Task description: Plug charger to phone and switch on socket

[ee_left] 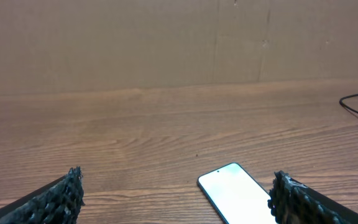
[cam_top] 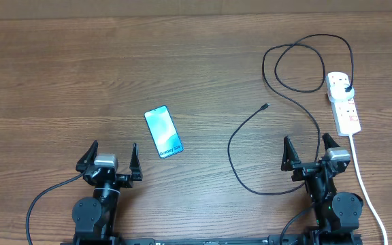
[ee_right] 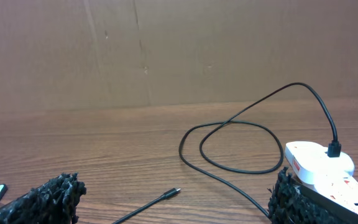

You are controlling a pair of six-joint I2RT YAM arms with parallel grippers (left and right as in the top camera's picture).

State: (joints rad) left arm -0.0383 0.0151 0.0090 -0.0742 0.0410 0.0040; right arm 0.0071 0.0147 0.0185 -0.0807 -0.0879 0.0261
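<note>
Left gripper [cam_top: 113, 147] and right gripper [cam_top: 306, 140] stand wide open and empty at the near table [cam_top: 60, 75] edge.
Just beyond the left one the phone [cam_top: 163, 132] lies screen-up; the charger [cam_top: 230, 146] loops past the right one, its connector tip free between phone and socket [cam_top: 346, 109], its plug in the far outlet.

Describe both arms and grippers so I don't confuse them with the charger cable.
Both arms are black with round joint housings. The left gripper and right gripper each have two tapering black fingers with rough, grainy pads and a light grey block at their base. A black cable loops from the left arm's base.
</note>
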